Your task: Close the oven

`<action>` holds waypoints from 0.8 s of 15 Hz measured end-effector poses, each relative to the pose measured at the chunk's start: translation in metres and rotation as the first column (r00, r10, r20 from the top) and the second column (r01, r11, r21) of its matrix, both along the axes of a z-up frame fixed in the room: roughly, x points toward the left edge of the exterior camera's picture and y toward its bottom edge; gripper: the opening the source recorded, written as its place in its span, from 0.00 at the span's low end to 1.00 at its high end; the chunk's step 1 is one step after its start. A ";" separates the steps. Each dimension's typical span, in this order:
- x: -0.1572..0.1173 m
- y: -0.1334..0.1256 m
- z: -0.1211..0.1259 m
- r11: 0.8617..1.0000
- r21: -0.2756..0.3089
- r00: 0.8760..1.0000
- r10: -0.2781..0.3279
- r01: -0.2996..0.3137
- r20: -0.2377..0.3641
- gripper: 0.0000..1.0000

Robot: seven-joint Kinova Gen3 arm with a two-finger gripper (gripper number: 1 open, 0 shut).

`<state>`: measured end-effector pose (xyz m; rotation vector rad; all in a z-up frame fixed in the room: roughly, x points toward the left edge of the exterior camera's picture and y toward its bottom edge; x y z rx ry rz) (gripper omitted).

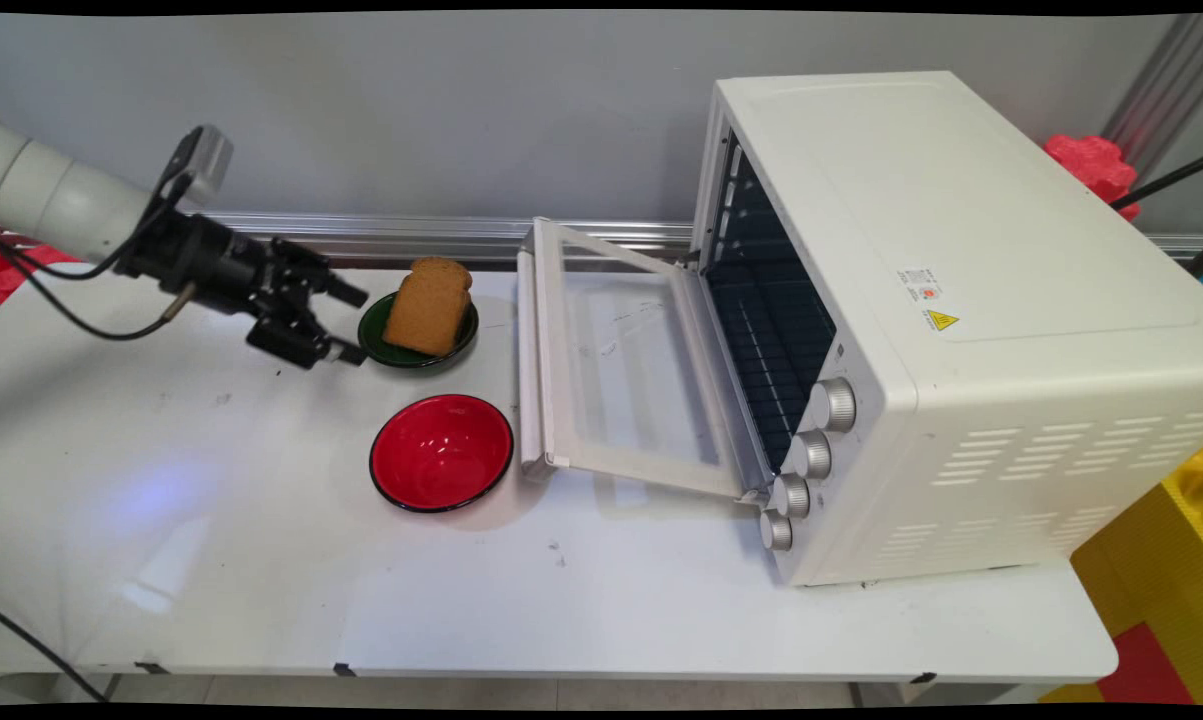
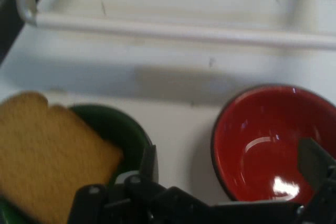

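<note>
A brown slice of toast leans in a small dark green bowl at the back of the white table. My black gripper hangs open just left of that bowl, pointing right, its lower finger close to the rim. In the hand view the toast and green bowl lie at the lower left, with one fingertip by the bowl's rim and the other fingertip over the red bowl. The gripper holds nothing.
An empty red bowl sits in front of the green one. A white toaster oven stands at the right, its glass door folded down flat toward the bowls, with the door handle near them. Yellow and red blocks lie beyond the table's right edge.
</note>
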<state>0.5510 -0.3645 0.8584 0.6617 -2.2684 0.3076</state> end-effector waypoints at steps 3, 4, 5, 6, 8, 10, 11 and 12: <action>-0.011 -0.012 0.001 0.999 -0.035 0.999 -0.011 0.010 -0.033 1.00; -0.014 -0.014 0.000 0.999 -0.037 0.999 -0.026 0.025 -0.033 1.00; -0.016 -0.016 -0.001 0.998 -0.034 0.998 -0.048 0.047 -0.030 1.00; -0.017 -0.017 -0.002 0.998 -0.032 0.998 -0.058 0.057 -0.028 1.00; -0.020 -0.020 -0.003 0.997 -0.031 0.997 -0.076 0.075 -0.024 1.00; -0.022 -0.024 -0.004 0.995 -0.031 0.995 -0.097 0.097 -0.019 1.00; -0.023 -0.024 -0.004 0.994 -0.031 0.995 -0.102 0.102 -0.017 1.00; -0.023 -0.026 -0.005 0.994 -0.030 0.994 -0.109 0.108 -0.015 1.00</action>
